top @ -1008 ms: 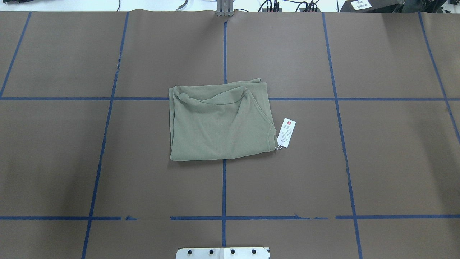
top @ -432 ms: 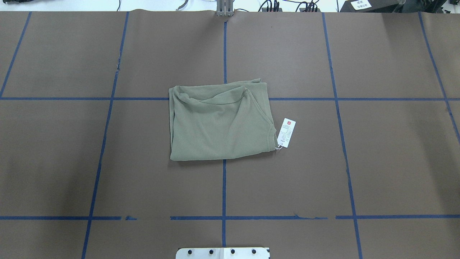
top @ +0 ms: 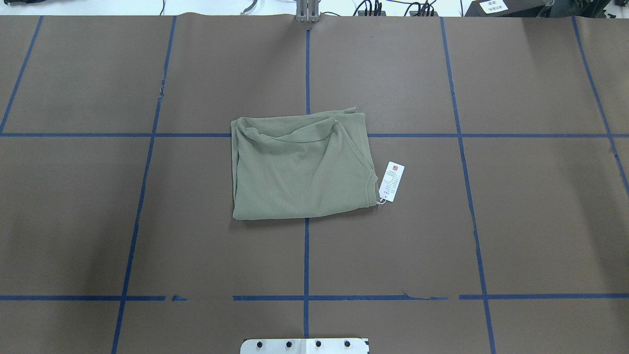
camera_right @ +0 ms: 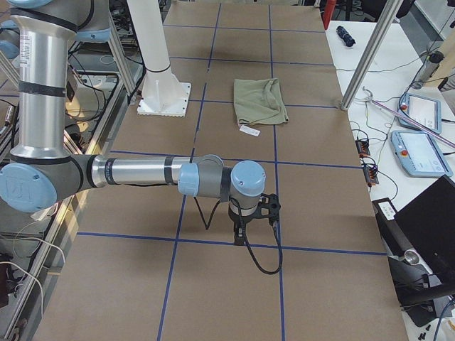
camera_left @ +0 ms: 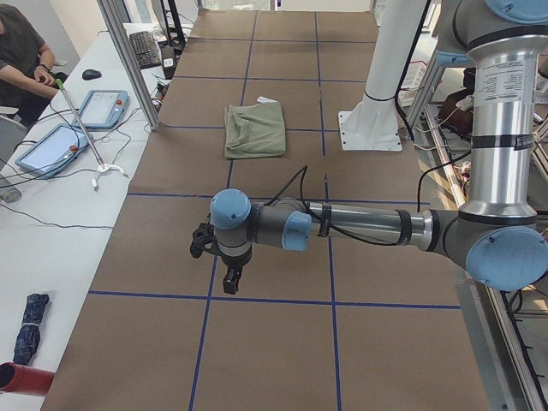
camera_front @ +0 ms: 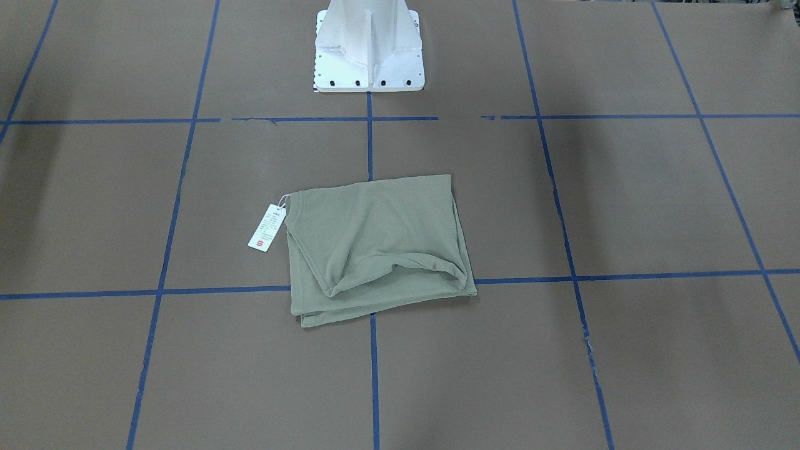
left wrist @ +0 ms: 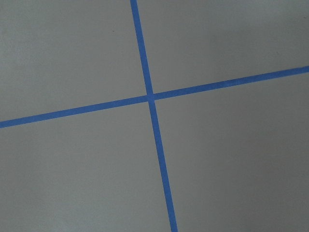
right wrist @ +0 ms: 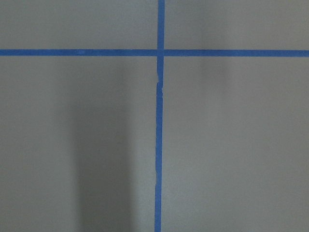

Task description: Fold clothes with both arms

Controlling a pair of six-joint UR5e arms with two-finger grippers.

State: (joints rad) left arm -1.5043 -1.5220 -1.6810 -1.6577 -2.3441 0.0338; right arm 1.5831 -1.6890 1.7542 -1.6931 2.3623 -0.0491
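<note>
- Nothing has moved in the overhead view since a second ago: the shirt [top: 300, 167] and its hang tag [top: 391, 182] lie just as they did.
- We see the brown worktop [top: 530, 221] marked into squares by blue tape [top: 306, 255].
- Our left arm [camera_left: 368, 226] reaches out level and low over the worktop's left end, well apart from the shirt. Its wrist camera looks down on a tape crossing [left wrist: 150, 96].
- Our right arm [camera_right: 142, 172] reaches out level and low at the right end, over another crossing.
- The white pedestal [camera_front: 369, 50] stands at the robot's edge of the worktop, in line with the middle tape.
- The shirt lies folded into a rough rectangle at the middle of the worktop, across a tape crossing, and neither arm touches it.
- The left fingers [camera_left: 231, 279] and right fingers [camera_right: 239, 231] point down at the worktop; we cannot tell how wide either pair stands.
- The tag lies flat on the worktop, just beside the shirt's edge on the robot's right.
</note>
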